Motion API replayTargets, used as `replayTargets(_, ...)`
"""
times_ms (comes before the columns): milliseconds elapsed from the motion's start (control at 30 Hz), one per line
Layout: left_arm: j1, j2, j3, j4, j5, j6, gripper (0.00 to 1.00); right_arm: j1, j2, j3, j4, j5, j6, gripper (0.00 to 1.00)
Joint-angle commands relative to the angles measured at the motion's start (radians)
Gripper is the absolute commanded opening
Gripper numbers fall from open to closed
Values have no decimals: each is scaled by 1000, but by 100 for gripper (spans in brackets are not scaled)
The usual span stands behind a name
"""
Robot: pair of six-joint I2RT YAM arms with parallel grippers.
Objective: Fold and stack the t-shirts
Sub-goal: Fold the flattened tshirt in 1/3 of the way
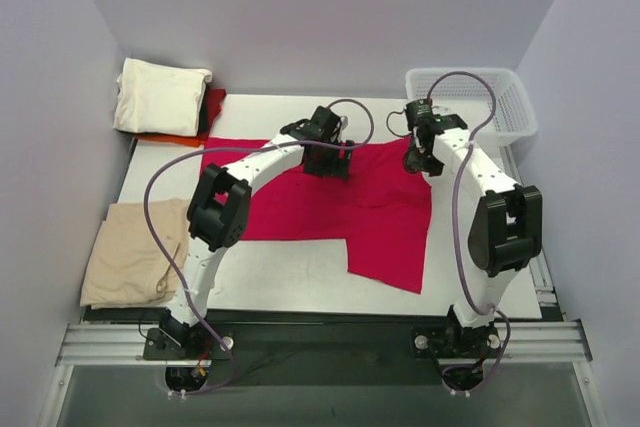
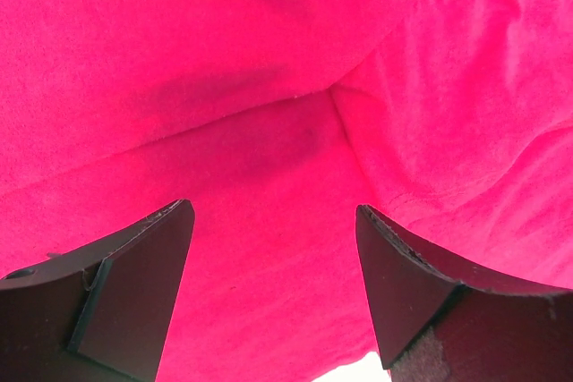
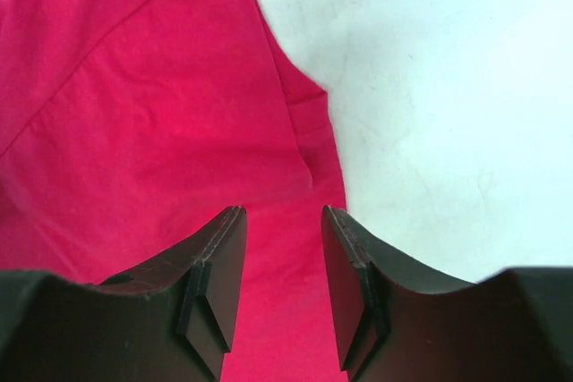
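Plainly, left and right jaws gape over the crimson t-shirt (image 1: 330, 209).

White table (image 1: 285, 272), pale lavender walls (image 1: 320, 7)

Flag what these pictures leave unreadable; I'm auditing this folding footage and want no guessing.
1. Top view: the orange-red cloth is mostly buried under the cream-white folded t-shirt; garment count unclear.
2. Top view: the left gripper and right gripper hide the far edge of the crimson-red t-shirt; contact unclear.
3. Both wrist views: tight crops of crimson cloth; frame edges cut off its overall shape.
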Motion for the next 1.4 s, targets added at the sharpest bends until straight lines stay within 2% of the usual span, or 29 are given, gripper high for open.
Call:
replayTargets(0, -11, 11, 59, 8, -1, 16, 84, -20, -67, -103, 26, -20, 49, 39)
replayTargets(233, -16, 26, 78, 4, -6, 4, 84, -105, -153, -419, 268, -251, 137, 30)
replayTargets(567, -16, 2, 35, 11, -15, 5, 84, -129, -209, -587, 526, -212, 124, 25)
replayTargets(800, -16, -7, 19, 11, -24, 10, 84, -129, -268, -635, 587, -179, 110, 25)
replayTargets(1100, -16, -7, 18, 4, -26, 11, 84, -131, -213, -633, 656, -179, 79, 25)
replayTargets(1367, -13, -17, 13, -3, -38, 17, 84, -140, -145, -593, 650, -216, 82, 25)
